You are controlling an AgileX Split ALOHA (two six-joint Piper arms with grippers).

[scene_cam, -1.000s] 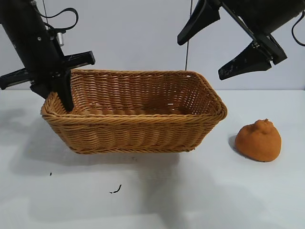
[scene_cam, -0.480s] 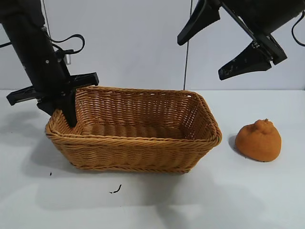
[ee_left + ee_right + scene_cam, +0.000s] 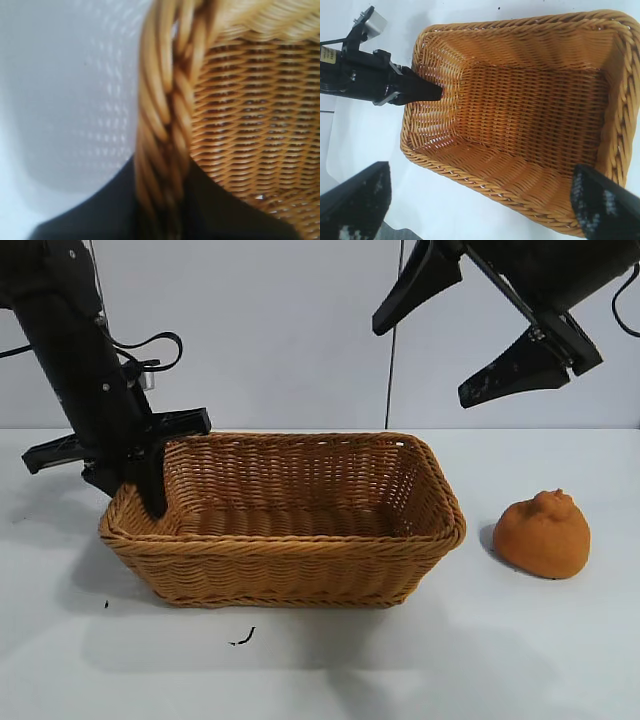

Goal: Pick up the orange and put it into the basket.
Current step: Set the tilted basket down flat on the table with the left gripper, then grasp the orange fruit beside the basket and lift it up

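A: Since the coming move hinges on where the fruit sits, log that first: the orange (image 3: 542,535) rests on the bench (image 3: 320,660) at the right of the exterior frame, just beside the basket (image 3: 285,575) but apart from its right end wall. Nothing touches it.

B: Which arm is nearer?

A: The right end effector (image 3: 455,335), upper right of the frame. It hangs well above the bench, angled down, fingers spread wide with nothing between them. The orange lies below it and slightly toward the frame's right, so I'd judge a mostly downward reach.

B: And the left end effector (image 3: 150,475)?

A: At the basket's far end, left of frame. One finger reaches inside the left end wall, and the wrist view shows the braided rim running between the two fingers. Whether they pinch the rim or stand slack around it, I cannot tell.

B: Long axis of the fruit?

A: None to speak of; rounded, knobbly bump upward. Any approach angle seems to serve.

B: Room to move?

A: Open bench right of and in front of the orange. The basket's long axis runs left to right across the frame, its right rim is the edge to clear, and its interior is empty in the right wrist view
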